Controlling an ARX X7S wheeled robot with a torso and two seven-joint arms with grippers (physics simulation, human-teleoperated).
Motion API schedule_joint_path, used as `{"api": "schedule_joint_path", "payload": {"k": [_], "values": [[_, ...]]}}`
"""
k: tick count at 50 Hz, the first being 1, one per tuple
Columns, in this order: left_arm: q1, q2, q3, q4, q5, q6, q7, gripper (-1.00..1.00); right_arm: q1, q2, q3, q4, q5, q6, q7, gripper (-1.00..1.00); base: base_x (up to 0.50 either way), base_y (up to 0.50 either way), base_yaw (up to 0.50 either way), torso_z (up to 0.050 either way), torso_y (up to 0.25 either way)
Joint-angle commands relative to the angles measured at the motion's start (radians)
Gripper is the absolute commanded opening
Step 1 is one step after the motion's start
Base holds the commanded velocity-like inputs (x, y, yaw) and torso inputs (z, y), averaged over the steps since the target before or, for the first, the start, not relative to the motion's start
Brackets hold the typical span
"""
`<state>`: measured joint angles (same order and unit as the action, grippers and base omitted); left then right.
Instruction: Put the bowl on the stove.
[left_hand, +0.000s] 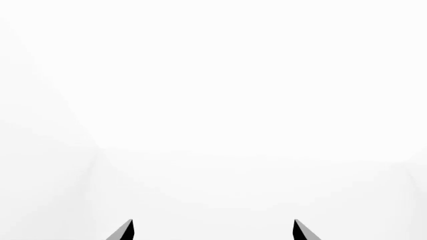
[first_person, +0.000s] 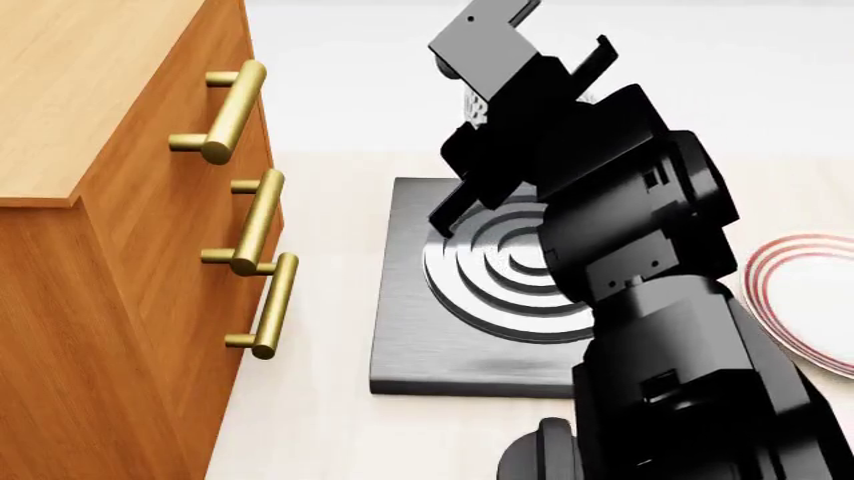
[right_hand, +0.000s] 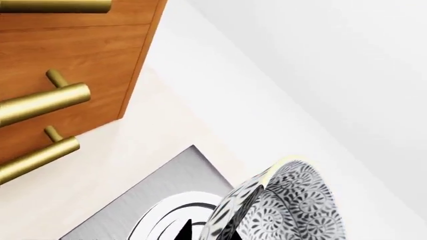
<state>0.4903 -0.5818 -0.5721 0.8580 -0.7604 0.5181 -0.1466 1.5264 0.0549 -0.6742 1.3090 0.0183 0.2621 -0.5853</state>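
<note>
Right hand (right_hand: 223, 232): closed on the rim of the bowl (right_hand: 287, 205), one finger inside, one outside; bowl tilted, carried in the air, patterned wall turned outward. In the head view only a speck of the pattern visible at the hand (first_person: 477, 107), the black arm covering the rest.

Below the hand: stove (first_person: 407, 320), grey slab with raised burner rings, flat on the pale worktop (first_person: 327, 420). Bowl above its far part, not touching.

Beside the hand, toward the robot's left: wooden cabinet (first_person: 120, 260) with brass handles (first_person: 247, 225), close to the stove's edge.

On the opposite side of the hand, well apart: plate (first_person: 801, 300), white with red rim rings.

Left hand (left_hand: 213, 231): two fingertips spread apart, nothing between, facing blank white.

Risks, judged: rim pinch on a tilted bowl liable to slip or swing; release from this height and angle liable to roll the bowl off the rings or tip it on its side; arm hiding the target from the head view, hence misjudged descent; drift toward the cabinet handles.

Writing, brands, labels: none legible anywhere.
</note>
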Motion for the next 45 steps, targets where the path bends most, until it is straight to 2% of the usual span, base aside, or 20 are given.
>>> {"api": "schedule_joint_path", "payload": {"k": [1, 27, 34, 45], "values": [[0.006, 0.012, -0.009, 0.068, 0.046, -0.061, -0.026, 1.0, -0.019, -0.003, 0.034, 0.0, -0.015, 0.041, -0.047, -1.0, 0.0, 0.0, 0.0, 0.0, 0.0], [0.004, 0.016, -0.009, 0.065, 0.095, -0.079, -0.033, 1.0, -0.03, 0.004, 0.045, 0.0, -0.016, 0.047, -0.033, -1.0, 0.0, 0.0, 0.0, 0.0, 0.0], [0.004, 0.012, -0.006, 0.067, 0.096, -0.082, -0.032, 1.0, -0.032, 0.008, 0.046, 0.0, -0.017, 0.052, -0.031, -1.0, 0.0, 0.0, 0.0, 0.0, -0.236], [0.001, 0.018, -0.008, 0.063, 0.076, -0.066, -0.033, 1.0, -0.033, 0.01, 0.046, 0.0, -0.016, 0.06, -0.03, -1.0, 0.0, 0.0, 0.0, 0.0, 0.0]]}}
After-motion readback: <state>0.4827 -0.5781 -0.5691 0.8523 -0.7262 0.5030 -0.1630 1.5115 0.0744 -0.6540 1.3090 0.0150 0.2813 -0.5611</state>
